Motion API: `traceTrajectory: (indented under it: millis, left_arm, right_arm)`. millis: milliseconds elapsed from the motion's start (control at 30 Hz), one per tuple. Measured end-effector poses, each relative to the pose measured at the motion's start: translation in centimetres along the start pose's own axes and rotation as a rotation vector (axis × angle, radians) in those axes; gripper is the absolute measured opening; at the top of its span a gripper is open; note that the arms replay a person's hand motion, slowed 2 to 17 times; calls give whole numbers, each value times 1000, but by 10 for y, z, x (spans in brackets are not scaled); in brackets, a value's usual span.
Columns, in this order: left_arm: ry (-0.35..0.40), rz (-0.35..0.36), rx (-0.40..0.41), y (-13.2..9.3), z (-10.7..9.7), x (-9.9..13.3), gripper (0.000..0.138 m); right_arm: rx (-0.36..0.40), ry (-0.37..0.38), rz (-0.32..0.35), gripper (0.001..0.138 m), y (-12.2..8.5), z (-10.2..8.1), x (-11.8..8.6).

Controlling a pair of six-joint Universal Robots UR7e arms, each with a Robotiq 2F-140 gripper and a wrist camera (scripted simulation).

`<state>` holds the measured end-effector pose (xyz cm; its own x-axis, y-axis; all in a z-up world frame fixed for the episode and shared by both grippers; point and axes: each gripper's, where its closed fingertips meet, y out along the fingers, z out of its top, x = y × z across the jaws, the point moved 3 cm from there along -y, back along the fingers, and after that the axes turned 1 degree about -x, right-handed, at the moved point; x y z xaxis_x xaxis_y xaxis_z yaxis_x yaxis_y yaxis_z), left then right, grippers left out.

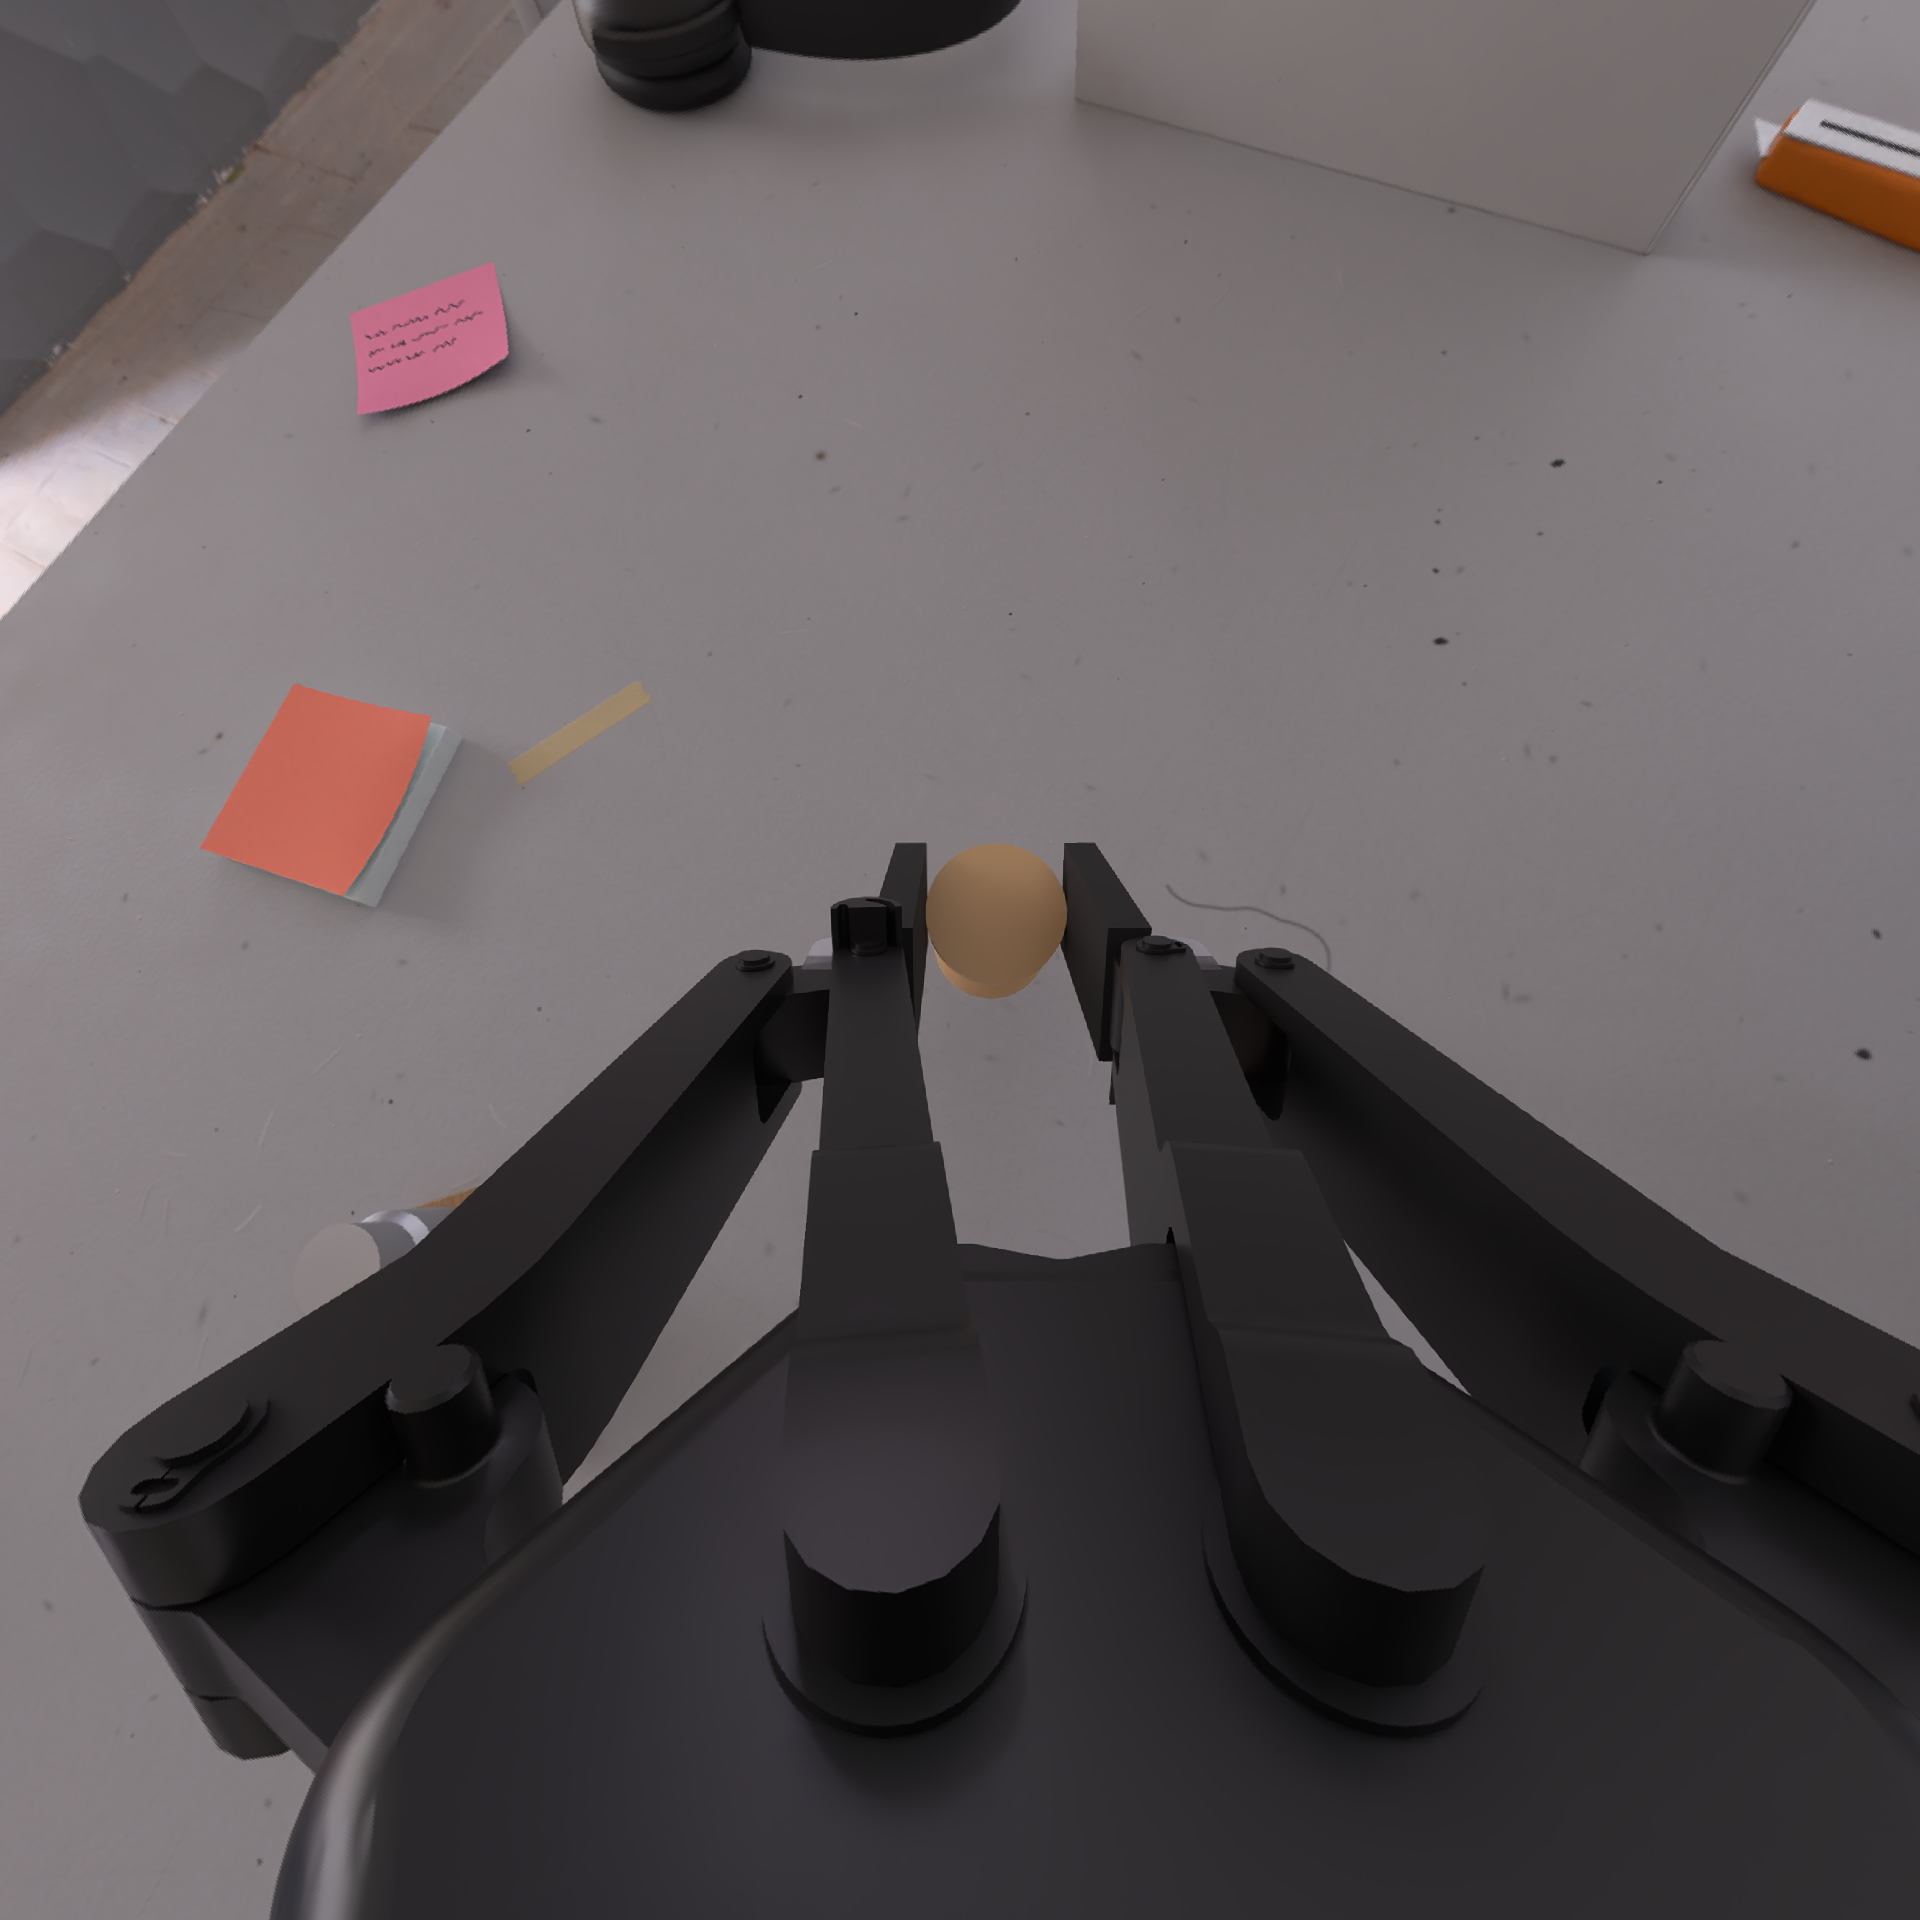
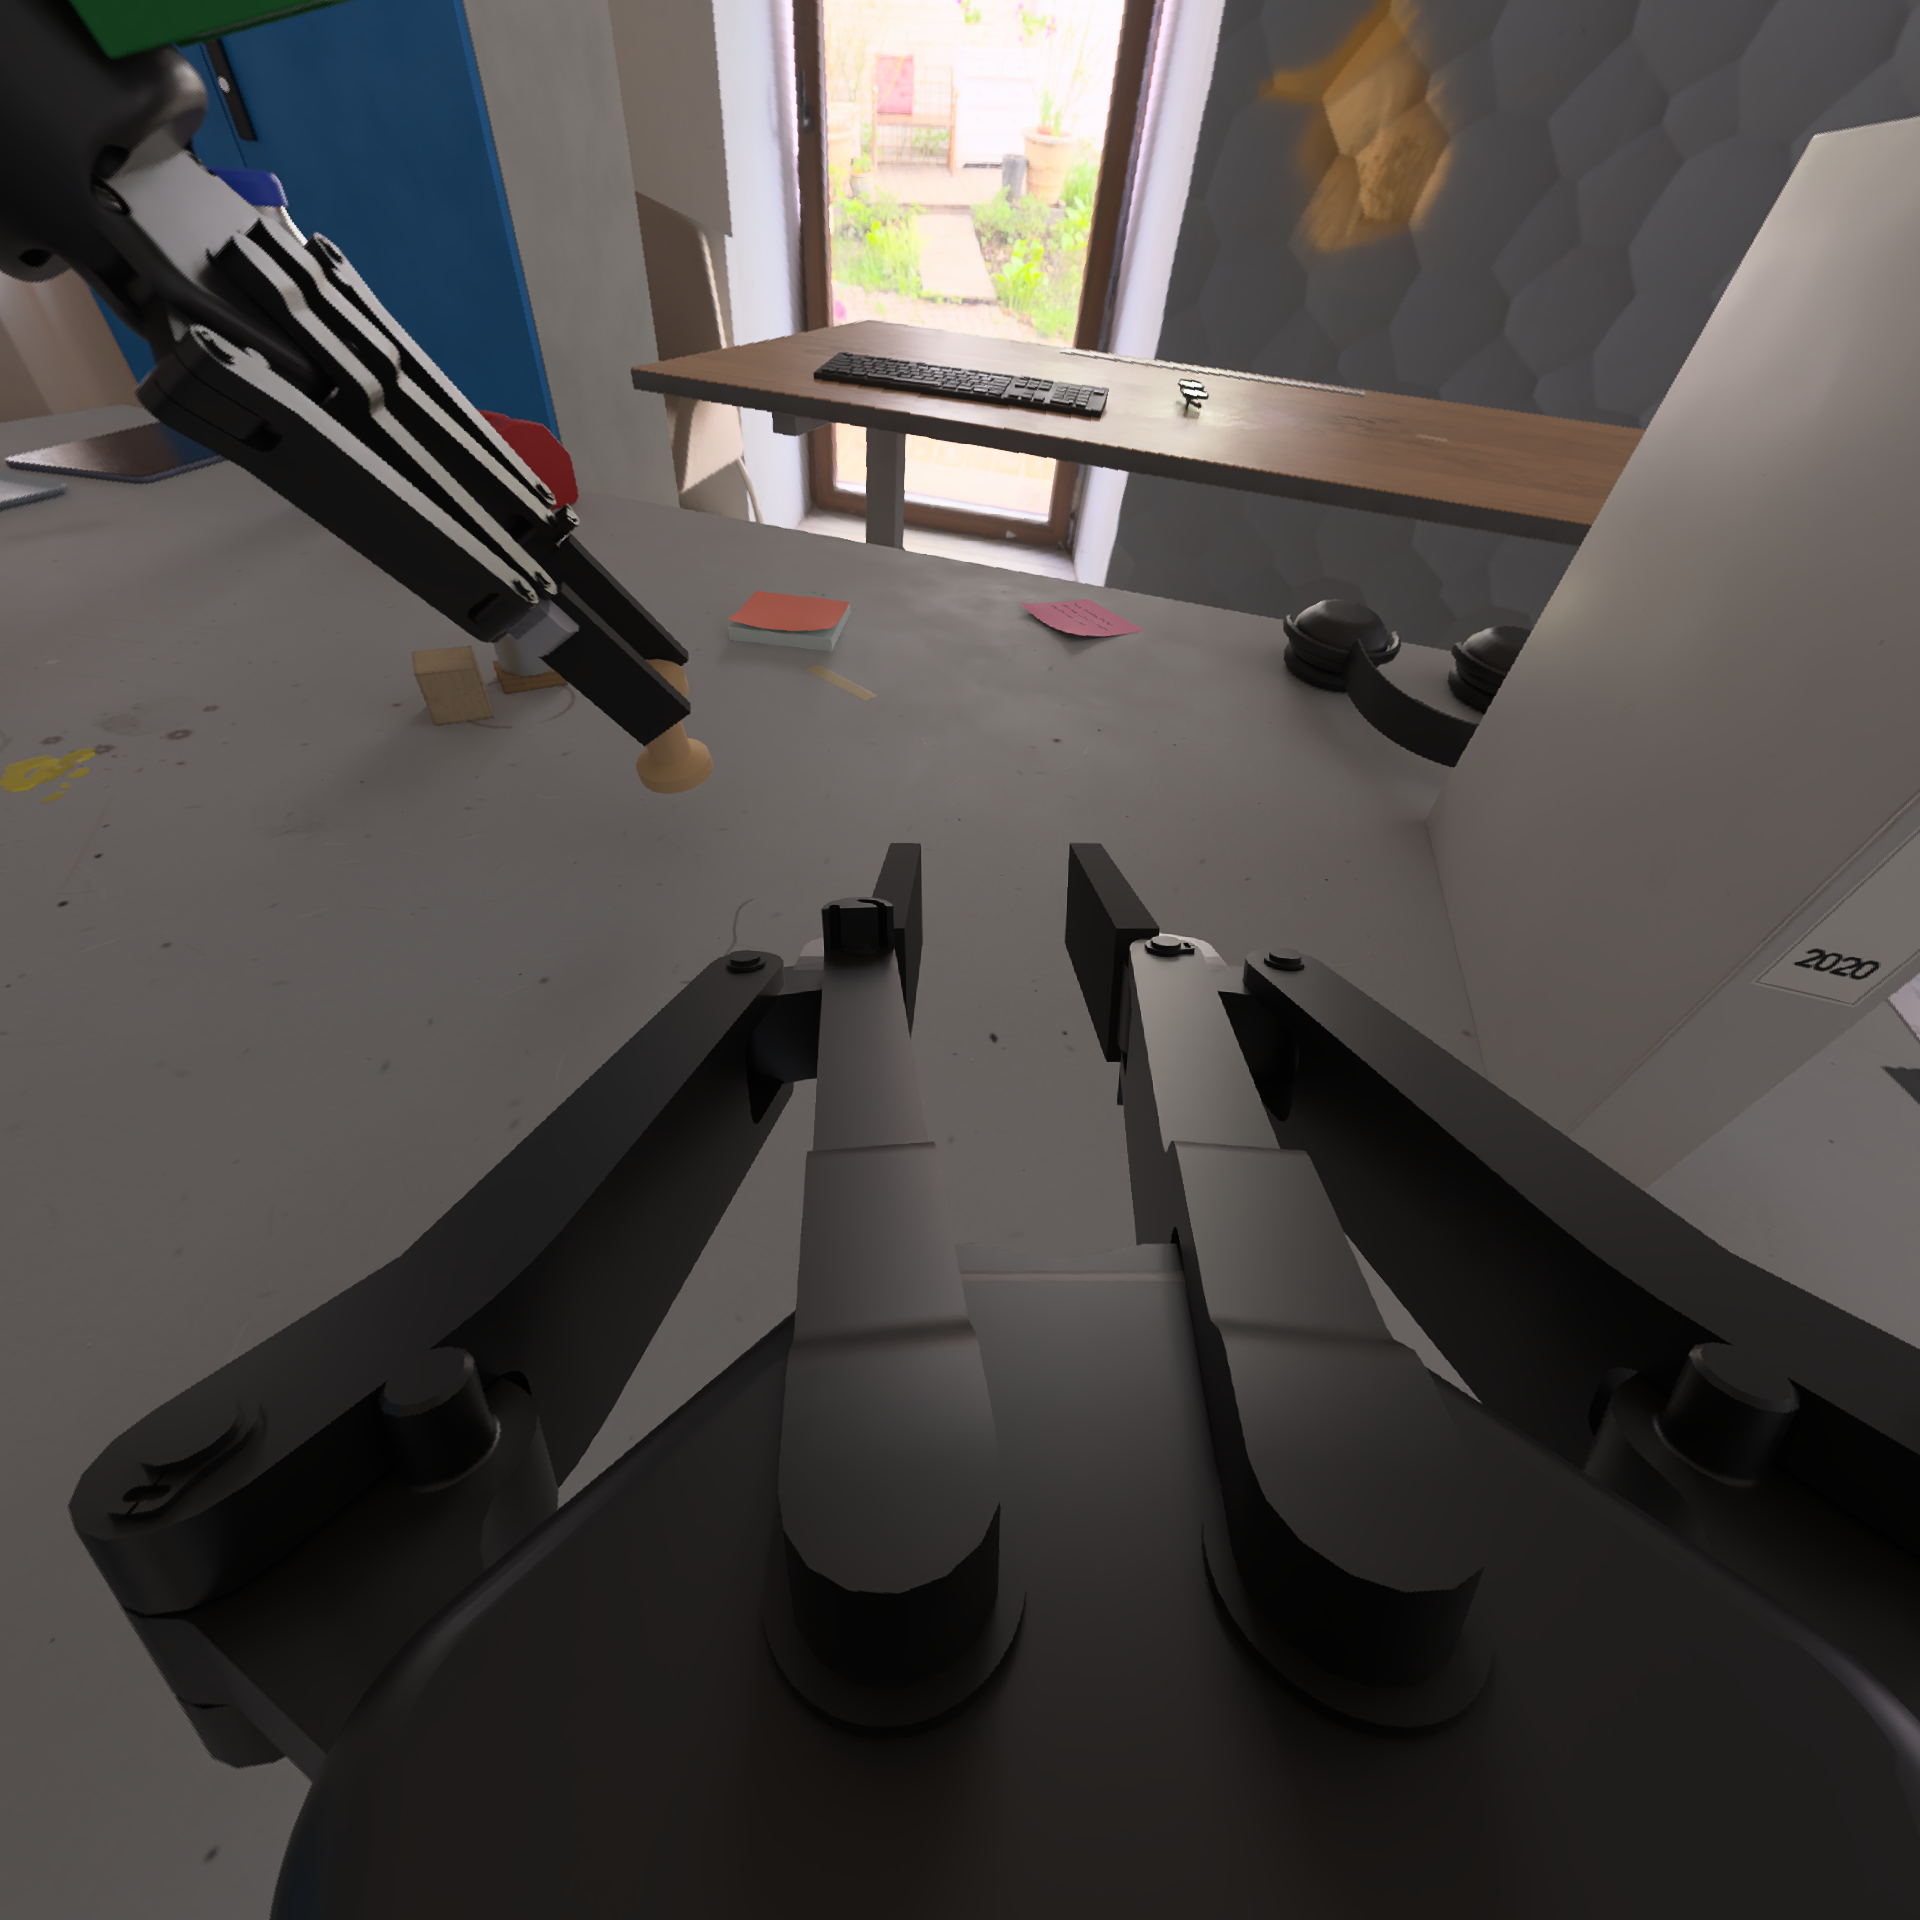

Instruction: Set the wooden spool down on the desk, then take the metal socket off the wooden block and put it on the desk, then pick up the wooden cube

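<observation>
My left gripper [image 1: 994, 864] is shut on the wooden spool [image 1: 995, 914], a tan piece with a round top. In the right wrist view the left gripper [image 2: 665, 717] holds the spool [image 2: 675, 769] upright, its lower flange at or just above the grey desk [image 2: 935, 748]; I cannot tell if it touches. Behind it stand the wooden cube [image 2: 452, 684] and the flat wooden block [image 2: 525, 681] with the metal socket [image 2: 520, 655] on it, partly hidden by the fingers. The socket [image 1: 353, 1247] also shows at lower left in the left wrist view. My right gripper [image 2: 994, 904] is open and empty over the desk.
An orange sticky pad [image 1: 322, 790], a strip of tape [image 1: 579, 732] and a pink note [image 1: 431, 338] lie left of the spool. A white box [image 1: 1403, 125] and black headphones [image 1: 675, 52] stand beyond. The box [image 2: 1714, 623] rises at my right gripper's right.
</observation>
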<state>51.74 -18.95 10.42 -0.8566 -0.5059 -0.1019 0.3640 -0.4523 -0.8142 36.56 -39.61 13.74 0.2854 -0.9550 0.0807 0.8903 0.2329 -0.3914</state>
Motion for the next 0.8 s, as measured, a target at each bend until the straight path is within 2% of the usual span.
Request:
traceTrajectory:
  millis: [233, 800]
  left_arm:
    - [4, -3, -38, 15, 9, -6, 35]
    - [2, -75, -107, 39, 20, -6, 35]
  right_arm:
    - [2, 1, -5, 38, -2, 0, 2]
    - [1, -2, -12, 37, -5, -1, 5]
